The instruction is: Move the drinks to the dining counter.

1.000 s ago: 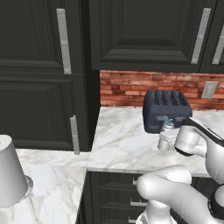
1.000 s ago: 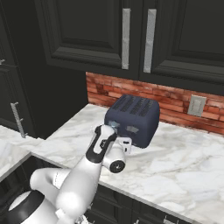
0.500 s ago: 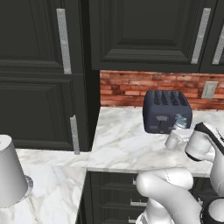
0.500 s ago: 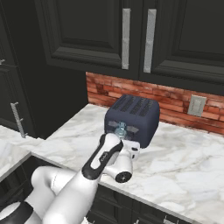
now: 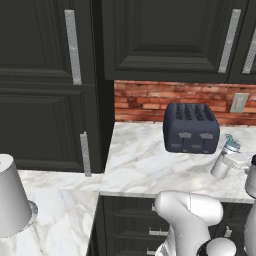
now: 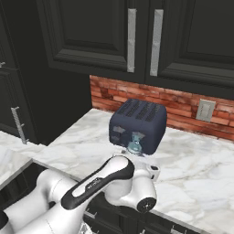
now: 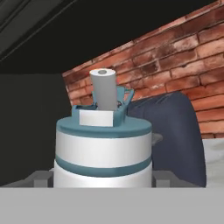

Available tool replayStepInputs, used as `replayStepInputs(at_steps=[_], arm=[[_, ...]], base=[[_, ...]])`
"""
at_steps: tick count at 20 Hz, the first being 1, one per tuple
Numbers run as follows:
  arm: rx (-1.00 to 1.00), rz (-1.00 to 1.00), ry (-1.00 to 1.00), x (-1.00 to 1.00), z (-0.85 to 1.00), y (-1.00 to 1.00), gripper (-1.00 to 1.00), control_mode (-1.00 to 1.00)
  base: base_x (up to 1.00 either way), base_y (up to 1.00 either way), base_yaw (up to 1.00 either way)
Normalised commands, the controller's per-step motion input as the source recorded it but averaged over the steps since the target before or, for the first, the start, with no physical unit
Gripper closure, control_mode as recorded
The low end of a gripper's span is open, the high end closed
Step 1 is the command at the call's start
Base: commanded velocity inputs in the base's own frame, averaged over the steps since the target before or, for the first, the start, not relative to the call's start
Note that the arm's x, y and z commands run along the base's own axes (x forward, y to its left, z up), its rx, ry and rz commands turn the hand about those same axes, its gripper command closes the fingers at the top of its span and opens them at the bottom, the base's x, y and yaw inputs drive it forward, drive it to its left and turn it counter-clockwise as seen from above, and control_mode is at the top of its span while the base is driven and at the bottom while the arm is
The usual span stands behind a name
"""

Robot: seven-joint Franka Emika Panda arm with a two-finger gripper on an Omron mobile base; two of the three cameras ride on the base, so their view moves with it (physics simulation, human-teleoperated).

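Note:
A grey metal bottle with a light-blue cap (image 5: 220,166) leans over the marble worktop (image 5: 140,165), just right of the toaster's front. My gripper (image 5: 231,161) is shut on its body from the right. In the hand view the bottle (image 7: 104,144) stands close up between my two grey fingertips (image 7: 41,178), spout pointing up. From the right base view its cap (image 6: 134,147) peeks above my forearm, in front of the toaster. The dining counter is out of view.
A dark blue-grey toaster (image 5: 191,127) (image 6: 137,121) stands against the brick backsplash. A wall outlet (image 5: 239,102) sits to its right. A large grey paper-towel roll (image 5: 11,202) stands on the lower marble surface at far left. Dark cabinets hang overhead.
My arm has swung right in the left base view, carrying the grey bottle from in front of the toaster to its right side. The toaster has not moved.

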Motion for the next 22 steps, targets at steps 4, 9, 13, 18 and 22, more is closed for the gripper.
replayStepInputs(at_steps=[4,9,13,18,22], arm=[[0.0,0.0,0.0,-0.61,0.64,-0.06,1.0,-1.0],[0.0,0.0,-0.02,-0.49,0.87,-0.09,1.0,-1.0],[0.0,0.0,-0.01,-0.67,0.39,0.0,1.0,-1.0],[0.0,0.0,-0.02,-0.69,0.03,0.07,1.0,-1.0],[0.0,0.0,-0.01,-0.39,0.11,0.21,1.0,-1.0]], base=[[0.0,0.0,0.0],[0.0,0.0,0.0],[0.0,0.0,0.0],[0.0,0.0,0.0],[0.0,0.0,0.0]])
